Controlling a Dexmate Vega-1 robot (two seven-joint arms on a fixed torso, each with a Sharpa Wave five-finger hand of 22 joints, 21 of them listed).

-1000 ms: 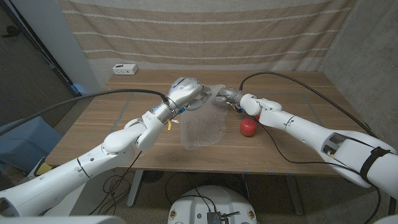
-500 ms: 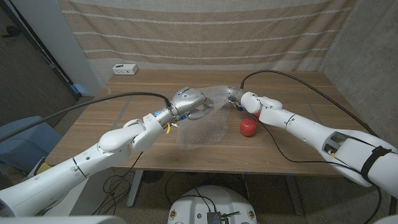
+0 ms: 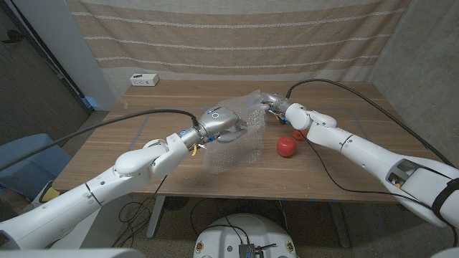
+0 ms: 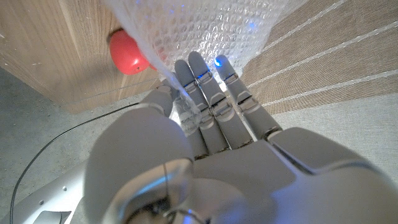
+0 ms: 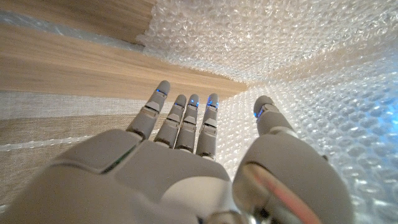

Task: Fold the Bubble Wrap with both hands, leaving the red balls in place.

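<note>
Over the middle of the wooden surface (image 3: 143,143), the Bubble Wrap (image 3: 237,140) hangs lifted between both hands, its lower edge drooping toward the near side. The left hand (image 3: 224,123) grips the sheet's left part, its fingers (image 4: 211,93) pressed against the plastic with a fold pinched beside them. The right hand (image 3: 271,102) is open beside the far right corner; in the right wrist view its fingers (image 5: 186,118) reach out straight with the wrap (image 5: 298,68) draped around the thumb. One red ball (image 3: 286,146) sits just right of the sheet, another (image 3: 297,133) shows partly behind the right forearm. A small white box (image 3: 144,79) lies at the far left corner.
</note>
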